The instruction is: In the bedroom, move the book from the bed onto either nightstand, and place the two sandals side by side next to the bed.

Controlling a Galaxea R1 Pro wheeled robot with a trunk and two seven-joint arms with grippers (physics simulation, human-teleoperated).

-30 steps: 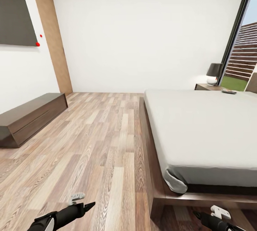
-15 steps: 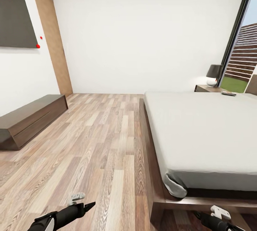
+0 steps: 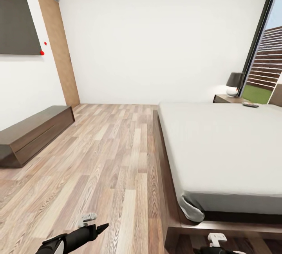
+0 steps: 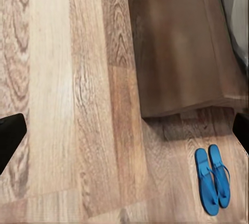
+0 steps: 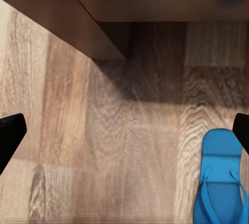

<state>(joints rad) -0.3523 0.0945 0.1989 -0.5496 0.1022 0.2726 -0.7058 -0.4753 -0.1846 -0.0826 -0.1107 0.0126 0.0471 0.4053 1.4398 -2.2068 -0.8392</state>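
The bed (image 3: 219, 144) with its off-white mattress takes up the right of the head view. The book (image 3: 250, 105) lies as a small dark flat shape at the mattress's far corner. Just behind it stands the nightstand (image 3: 227, 98). In the left wrist view the two blue sandals (image 4: 212, 180) lie side by side on the floor near the corner of the bed frame (image 4: 181, 53). One sandal (image 5: 220, 185) shows in the right wrist view. My left gripper (image 4: 124, 136) and right gripper (image 5: 124, 133) are both open and empty above the floor.
A long low dark-wood bench (image 3: 31, 132) runs along the left wall under a dark wall panel (image 3: 15, 22). A tan door (image 3: 58, 50) stands beyond it. A black-shaded lamp (image 3: 234, 83) sits on the nightstand beside the tall window (image 3: 266, 50). Plank floor (image 3: 105, 156) lies between bench and bed.
The whole head picture has shifted slightly downward, so the camera has moved. My right gripper now sits lower and further left in that view. The book has not moved on the bed.
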